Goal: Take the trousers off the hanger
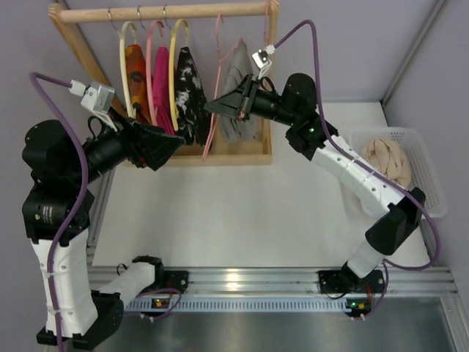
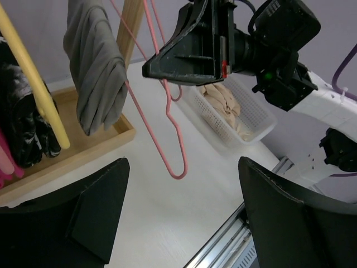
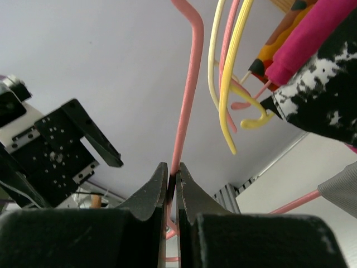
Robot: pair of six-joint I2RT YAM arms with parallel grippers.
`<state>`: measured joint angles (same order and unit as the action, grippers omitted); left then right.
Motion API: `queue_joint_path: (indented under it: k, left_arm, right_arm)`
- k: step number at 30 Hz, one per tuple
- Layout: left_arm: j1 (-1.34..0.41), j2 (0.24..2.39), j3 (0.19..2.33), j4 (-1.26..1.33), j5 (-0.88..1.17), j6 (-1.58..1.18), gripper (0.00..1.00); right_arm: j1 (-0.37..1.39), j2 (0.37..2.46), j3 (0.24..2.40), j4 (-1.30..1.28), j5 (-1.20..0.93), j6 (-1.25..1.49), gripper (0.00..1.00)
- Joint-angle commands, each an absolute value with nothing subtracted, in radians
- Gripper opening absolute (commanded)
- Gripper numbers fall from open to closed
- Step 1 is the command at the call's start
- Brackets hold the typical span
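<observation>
right end effector (image 1: 214, 107): jaws pressed together on the thin pink wire of the hanger (image 3: 186, 100). It sits at centre top of the overhead frame. In its wrist view the wire runs straight up from between the fingers.
left end effector (image 1: 174, 147): jaws wide apart, nothing held. It is left of centre, in front of the rack base, with its tips pointing toward the hanger's lower bend, near it but not touching.
trousers (image 1: 238, 95): grey, draped on the hanger at the right end of the wooden rack (image 1: 168, 12), just right of the right end effector. One pink bar of the hanger disappears into the grey fabric.
edges, left side: the black-and-white garment (image 1: 189, 92) hangs just left of the hanger on a yellow looped hanger. The magenta garment (image 1: 161, 88) is further left.
edges, right side: the rack's upright post stands just beside the trousers.
edges, below: the rack's shallow wooden base tray (image 1: 234, 155) lies under the hems.
open room: a broad white stretch of surface (image 1: 242, 213) runs from the base tray down to the metal rail (image 1: 249, 277) at the bottom of the frame.
container: a white mesh basket (image 1: 434, 183) sits at the right edge of the frame, well apart from the rack.
contents: a beige cloth bundle (image 1: 387, 161) lies in the basket. The right arm's forearm passes just beside the basket's left side.
</observation>
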<state>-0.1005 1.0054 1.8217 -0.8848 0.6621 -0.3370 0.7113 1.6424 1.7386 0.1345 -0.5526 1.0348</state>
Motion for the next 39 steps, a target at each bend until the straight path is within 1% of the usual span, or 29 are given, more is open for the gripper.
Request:
queue_joint_path:
  k: [1,3,4,6,7,8,11,13,17,25,30,32,33,35,37,38,39]
  left_arm:
    - [-0.097,1.049,1.816,-0.770,0.745,-0.431,0.84]
    - [-0.097,1.048,1.786,-0.723,0.793,-0.495,0.84]
    - [-0.097,1.043,1.761,-0.656,0.808,-0.523,0.84]
    - [-0.097,1.029,1.668,-0.556,0.851,-0.627,0.83]
    - [-0.097,1.023,1.633,-0.440,0.859,-0.664,0.82]
    - [-0.097,1.005,1.555,-0.376,0.874,-0.742,0.82]
    - [-0.101,0.985,1.459,-0.162,0.868,-0.871,0.80]
    - [-0.109,0.983,1.416,-0.098,0.854,-0.900,0.79]
    - [-0.155,1.006,1.411,-0.065,0.828,-0.902,0.74]
    - [-0.273,1.014,1.361,-0.017,0.793,-0.922,0.68]
    - [-0.298,1.028,1.333,-0.009,0.787,-0.945,0.63]
    - [-0.301,1.040,1.333,0.035,0.785,-0.965,0.60]
    - [-0.304,1.045,1.332,0.046,0.791,-0.972,0.58]
    - [-0.308,1.052,1.330,0.081,0.798,-0.995,0.50]
    - [-0.311,1.060,1.328,0.100,0.804,-1.018,0.45]
    - [-0.314,1.061,1.331,0.100,0.804,-1.020,0.39]
    - [-0.316,1.068,1.327,0.100,0.804,-1.020,0.37]
  right_arm:
    - [0.721,1.540,1.715,0.311,-0.638,0.931,0.00]
    - [0.730,1.503,1.686,0.305,-0.653,0.919,0.00]
    - [0.733,1.491,1.655,0.302,-0.655,0.914,0.00]
    - [0.741,1.457,1.617,0.301,-0.653,0.899,0.00]
    - [0.742,1.439,1.605,0.302,-0.650,0.894,0.00]
    - [0.747,1.431,1.595,0.304,-0.649,0.893,0.00]
    - [0.765,1.404,1.562,0.311,-0.649,0.876,0.00]
    - [0.781,1.387,1.540,0.308,-0.652,0.859,0.00]
    - [0.811,1.371,1.516,0.298,-0.663,0.830,0.00]
    - [0.857,1.373,1.496,0.298,-0.647,0.827,0.00]
    - [0.877,1.371,1.506,0.298,-0.646,0.813,0.00]
    - [0.891,1.364,1.502,0.290,-0.641,0.798,0.00]
    - [0.894,1.361,1.490,0.290,-0.640,0.796,0.00]
    - [0.905,1.353,1.473,0.291,-0.637,0.795,0.00]
    - [0.908,1.345,1.447,0.296,-0.630,0.793,0.00]
    - [0.910,1.342,1.439,0.296,-0.629,0.792,0.00]
    - [0.911,1.341,1.433,0.295,-0.627,0.782,0.00]
